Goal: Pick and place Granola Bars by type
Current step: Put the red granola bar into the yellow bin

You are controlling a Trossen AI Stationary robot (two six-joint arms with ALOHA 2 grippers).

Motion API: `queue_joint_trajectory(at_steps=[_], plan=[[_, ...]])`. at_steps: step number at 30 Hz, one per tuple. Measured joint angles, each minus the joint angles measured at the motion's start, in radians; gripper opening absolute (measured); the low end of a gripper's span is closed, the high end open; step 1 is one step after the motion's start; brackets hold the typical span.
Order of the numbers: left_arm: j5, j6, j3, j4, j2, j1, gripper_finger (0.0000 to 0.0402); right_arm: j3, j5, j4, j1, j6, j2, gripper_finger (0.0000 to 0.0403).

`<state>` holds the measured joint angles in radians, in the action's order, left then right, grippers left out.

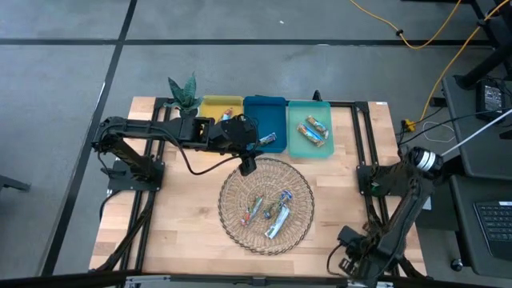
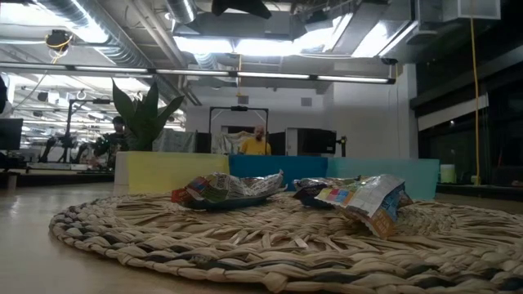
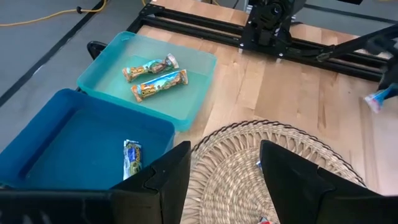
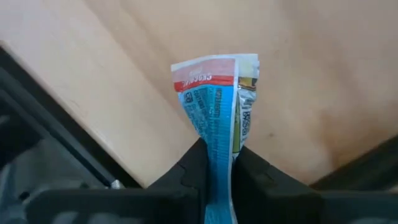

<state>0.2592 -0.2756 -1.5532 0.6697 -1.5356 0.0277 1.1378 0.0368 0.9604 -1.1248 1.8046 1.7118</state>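
Several granola bars point(image 1: 268, 214) lie in the round wicker basket point(image 1: 232, 228). The low view shows two clumps of these bars point(image 2: 229, 189) on the weave. One silver bar point(image 3: 132, 158) lies in the blue tray point(image 3: 68, 134), and two tan-green bars point(image 3: 155, 78) lie in the teal tray point(image 3: 186, 106). My left gripper point(image 3: 224, 155) is open and hovers over the basket's far rim point(image 1: 248, 166), beside the blue tray. My right gripper point(image 4: 217, 155) is shut on a bright blue bar point(image 4: 214, 99) over the table's right near part. My right gripper pinches the bright blue bar between its two fingers at the wrapper's lower part point(image 4: 217, 146). The fingers lie along the bar. Its red-and-white crimped end point(image 4: 208, 71) sticks out past the fingertips toward the wooden table top. The left wrist view shows this bar point(image 3: 376, 99) below the arm.
The yellow tray point(image 1: 214, 104) holds a reddish bar and stands at the far edge, left of the blue tray point(image 1: 264, 108) and the teal tray point(image 1: 298, 144). A potted plant point(image 1: 182, 92) stands at the far left corner. Black frame rails point(image 1: 364, 136) run along the table's sides.
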Motion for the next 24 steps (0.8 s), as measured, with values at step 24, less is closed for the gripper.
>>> queue_joint_trajectory(at_steps=[24], plan=[[0.018,-0.001,0.000,0.000,0.000,0.000,0.0184,0.006,0.343,0.198,0.176,-0.358,-0.378,0.0049]])
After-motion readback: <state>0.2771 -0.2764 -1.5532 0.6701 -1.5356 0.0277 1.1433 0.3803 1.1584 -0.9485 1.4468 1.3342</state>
